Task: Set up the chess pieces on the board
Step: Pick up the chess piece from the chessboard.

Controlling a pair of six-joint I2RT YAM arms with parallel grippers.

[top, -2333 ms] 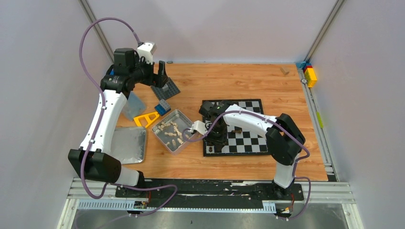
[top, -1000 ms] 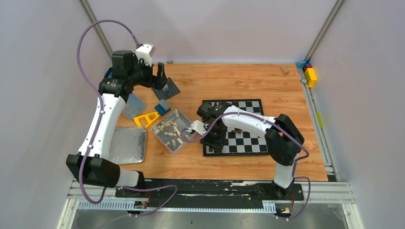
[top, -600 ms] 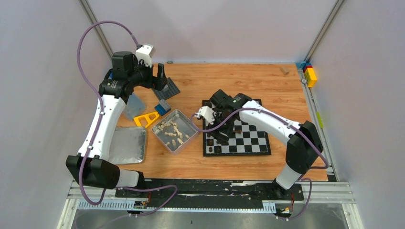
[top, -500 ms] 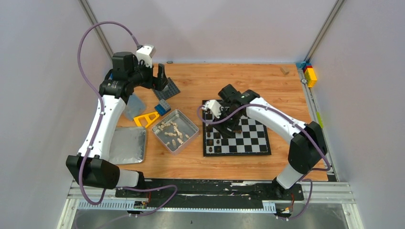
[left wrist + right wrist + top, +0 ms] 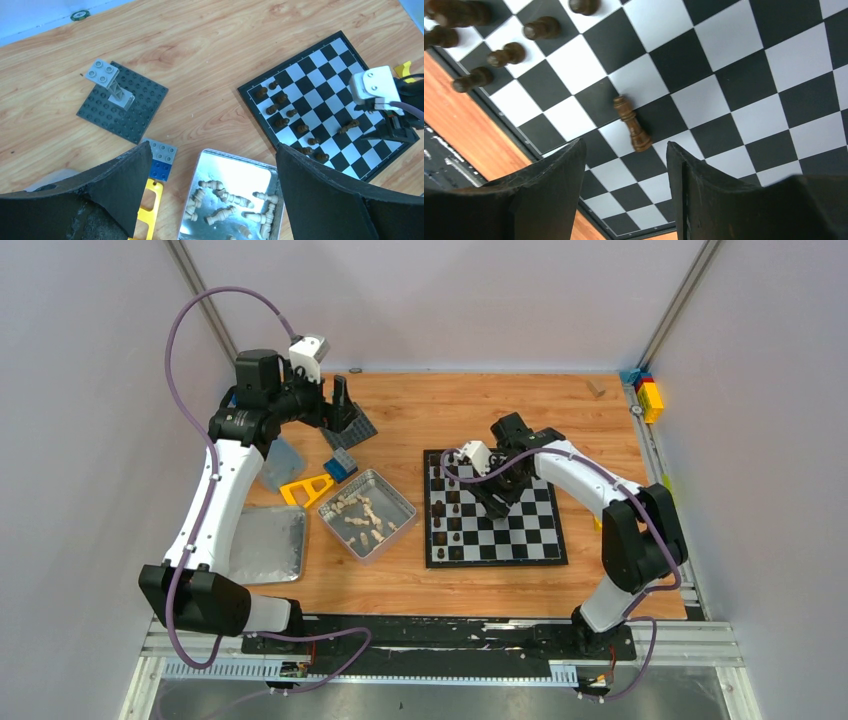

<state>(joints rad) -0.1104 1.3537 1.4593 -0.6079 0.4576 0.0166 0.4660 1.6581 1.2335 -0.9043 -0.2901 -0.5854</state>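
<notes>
The board (image 5: 530,530) lies right of centre on the wooden table. Several dark brown chess pieces (image 5: 441,510) stand in its two left columns. One dark piece (image 5: 632,123) lies on its side in the middle of the board (image 5: 734,75). My right gripper (image 5: 625,145) hovers open just short of it, with nothing between its fingers. It hangs over the board's middle (image 5: 497,492). Cream pieces (image 5: 235,200) lie jumbled in a shiny tin (image 5: 385,492). My left gripper (image 5: 212,146) is open, empty and high over the table's far left (image 5: 340,400).
A dark grey studded baseplate (image 5: 347,425) carries a small grey brick (image 5: 102,72). A blue and grey brick (image 5: 340,464) and a yellow part (image 5: 307,488) lie by the tin. A flat metal lid (image 5: 265,545) sits at the near left. Coloured bricks (image 5: 648,398) sit at the far right.
My right arm swung from the board's near left corner to its middle, and its jaws widened. More dark pieces now show on the left columns. The left arm barely moved.
</notes>
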